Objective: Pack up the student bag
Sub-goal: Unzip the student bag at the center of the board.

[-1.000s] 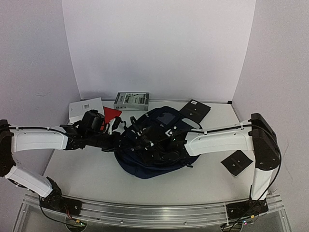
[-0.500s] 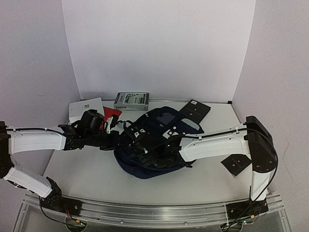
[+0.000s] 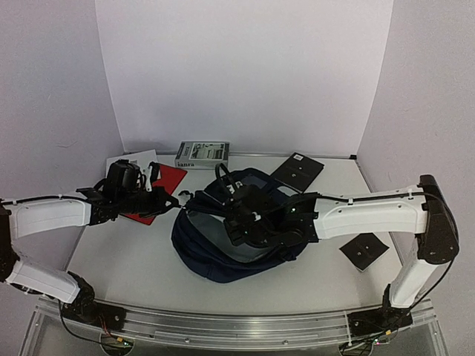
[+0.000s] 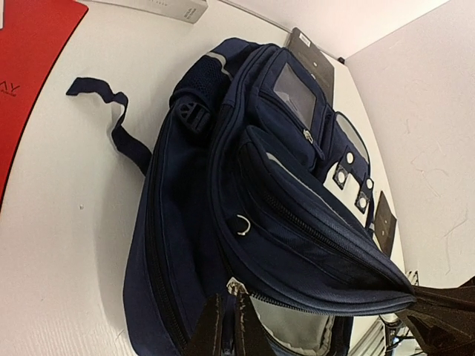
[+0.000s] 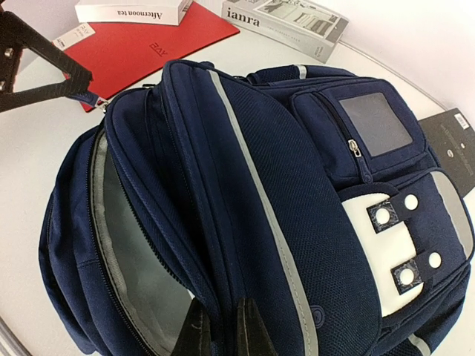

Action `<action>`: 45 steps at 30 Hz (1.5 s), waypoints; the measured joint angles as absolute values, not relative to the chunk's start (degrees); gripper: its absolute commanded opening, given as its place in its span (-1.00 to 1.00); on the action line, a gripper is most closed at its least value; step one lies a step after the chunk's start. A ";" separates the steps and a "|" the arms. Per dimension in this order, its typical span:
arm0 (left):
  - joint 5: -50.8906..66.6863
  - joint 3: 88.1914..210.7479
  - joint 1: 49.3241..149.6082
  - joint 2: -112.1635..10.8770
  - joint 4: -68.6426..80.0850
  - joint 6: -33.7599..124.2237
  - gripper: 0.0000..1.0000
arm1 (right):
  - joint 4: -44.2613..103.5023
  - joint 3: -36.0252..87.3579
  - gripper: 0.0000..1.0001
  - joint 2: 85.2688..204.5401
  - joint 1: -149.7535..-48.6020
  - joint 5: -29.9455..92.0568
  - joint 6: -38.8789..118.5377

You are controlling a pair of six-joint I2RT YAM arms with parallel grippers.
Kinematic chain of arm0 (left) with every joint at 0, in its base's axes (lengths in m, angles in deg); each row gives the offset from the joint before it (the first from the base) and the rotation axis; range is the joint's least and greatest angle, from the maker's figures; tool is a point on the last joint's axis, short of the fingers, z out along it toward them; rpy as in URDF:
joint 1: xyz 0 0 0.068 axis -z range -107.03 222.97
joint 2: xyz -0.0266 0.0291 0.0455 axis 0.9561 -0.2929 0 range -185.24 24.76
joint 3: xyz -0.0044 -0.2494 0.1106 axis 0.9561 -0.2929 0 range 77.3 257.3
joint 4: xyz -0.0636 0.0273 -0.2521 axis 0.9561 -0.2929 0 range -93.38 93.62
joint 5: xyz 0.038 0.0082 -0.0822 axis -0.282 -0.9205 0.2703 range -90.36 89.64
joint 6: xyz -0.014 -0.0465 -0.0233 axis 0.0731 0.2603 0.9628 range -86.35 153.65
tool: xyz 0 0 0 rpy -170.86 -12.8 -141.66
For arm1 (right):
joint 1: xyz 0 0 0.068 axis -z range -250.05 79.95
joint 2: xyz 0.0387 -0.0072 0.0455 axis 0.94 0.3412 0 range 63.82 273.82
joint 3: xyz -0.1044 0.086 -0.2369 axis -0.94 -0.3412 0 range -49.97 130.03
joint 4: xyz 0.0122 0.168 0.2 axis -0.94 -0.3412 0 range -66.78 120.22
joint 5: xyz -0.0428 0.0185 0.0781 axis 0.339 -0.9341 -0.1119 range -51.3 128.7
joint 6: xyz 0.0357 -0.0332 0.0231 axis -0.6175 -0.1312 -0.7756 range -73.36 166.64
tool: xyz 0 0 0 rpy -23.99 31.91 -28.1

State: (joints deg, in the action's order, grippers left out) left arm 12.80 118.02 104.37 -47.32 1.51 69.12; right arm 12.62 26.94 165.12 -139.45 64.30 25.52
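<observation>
At the left, pinching with the left gripper, jaws closed on the zip pull tab of the student bag. Lying in the middle of the table between the two arms, front pockets upward, main compartment gaping and grey lining showing. Clamping too with the right gripper, jaws closed on the opposite rim of that same mouth, so spreading it wide.

Judging by the sag and folds: soft, limp fabric, probably light while unfilled, likely to collapse shut once let go. Nothing fragile, and little slip on the woven cloth. Best taken by the stiffer zip rim, as here, or by the navy loop strap. Not by the pale front flap with its two buckles, apt merely to lift.

For reading, from the left: "Afternoon tea" on the white box. On the red folder, letters ending in "AY", the first unclear. "ianra" on the grey-and-white box by the back wall. Nothing legible in the bag's clear window pocket, nor on the black pads further right
</observation>
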 measured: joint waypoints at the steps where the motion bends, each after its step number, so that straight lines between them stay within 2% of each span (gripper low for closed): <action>1: 13.25 118.01 103.95 -47.41 1.98 68.92 -1.00 | 12.58 26.80 -1.00 164.65 -139.42 63.86 25.25; 10: 19.16 119.27 100.25 -55.15 11.50 67.93 -1.00 | 12.15 25.57 -1.00 158.92 -138.25 59.51 23.50; 20: 29.09 128.31 98.71 -69.68 20.45 67.36 -1.00 | 12.41 23.03 -1.00 155.42 -137.40 58.31 22.31; 27: 36.02 134.70 98.35 -79.25 23.42 66.69 -1.00 | 13.07 22.23 -1.00 155.42 -136.75 58.42 22.28; 45: 45.67 143.04 97.04 -91.22 27.43 67.84 -0.84 | 17.87 19.07 -1.00 154.43 -136.10 54.84 21.07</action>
State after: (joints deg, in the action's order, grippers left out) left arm 45.67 143.04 97.04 -91.22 27.43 67.84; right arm 17.87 19.07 154.43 -136.10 54.84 21.07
